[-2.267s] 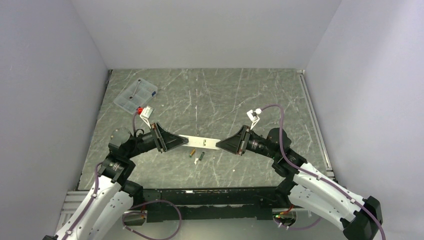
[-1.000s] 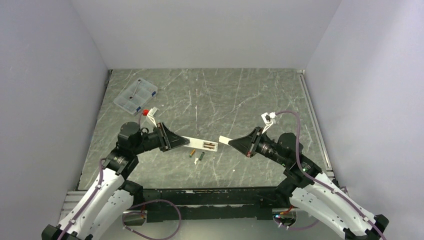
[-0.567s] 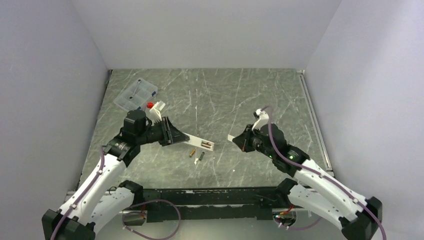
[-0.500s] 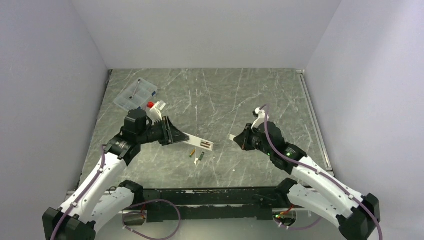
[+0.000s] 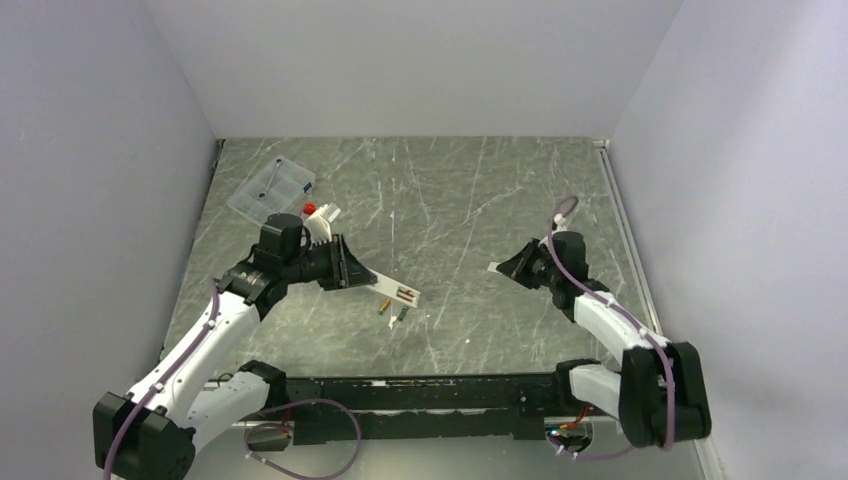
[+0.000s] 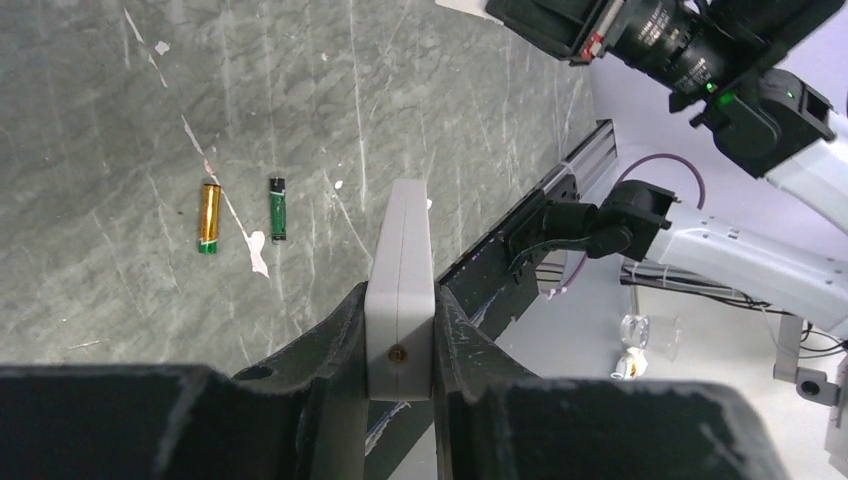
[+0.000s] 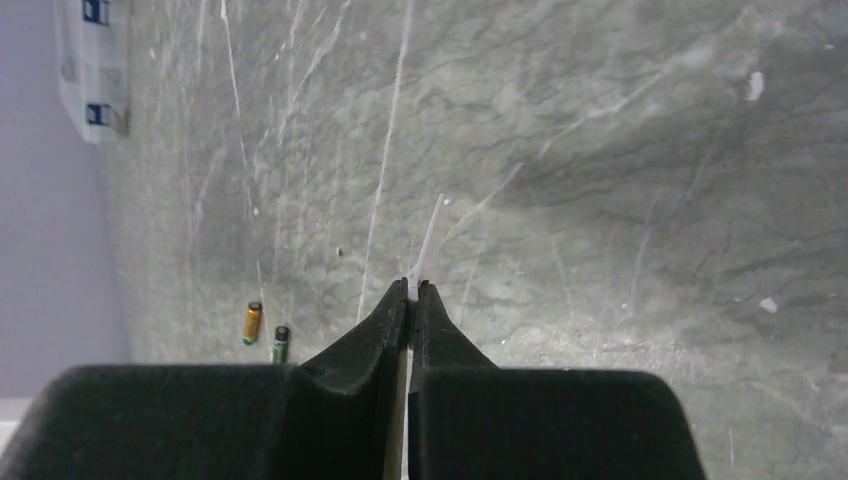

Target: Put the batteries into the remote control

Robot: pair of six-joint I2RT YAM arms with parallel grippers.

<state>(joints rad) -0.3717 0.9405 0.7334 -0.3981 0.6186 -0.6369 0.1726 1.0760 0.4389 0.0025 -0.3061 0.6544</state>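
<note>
Swung right, the right claw (image 7: 410,290) pinches the cover (image 7: 429,235); the left claw (image 6: 400,300) pinches the remote (image 6: 402,250) edgewise, so pressing batteries (image 6: 208,218) in may twist it.

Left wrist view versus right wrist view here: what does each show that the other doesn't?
Only the left wrist view: the slim white rectangular remote control, edge-on, clamped in the left gripper, plus the right arm across the table. Only the right wrist view: the clear plastic compartment box at the upper left, and a close look at the right gripper pinching a thin flat white cover piece. Both: the copper-orange battery and the dark green battery lying apart on the grey marbled table.
</note>
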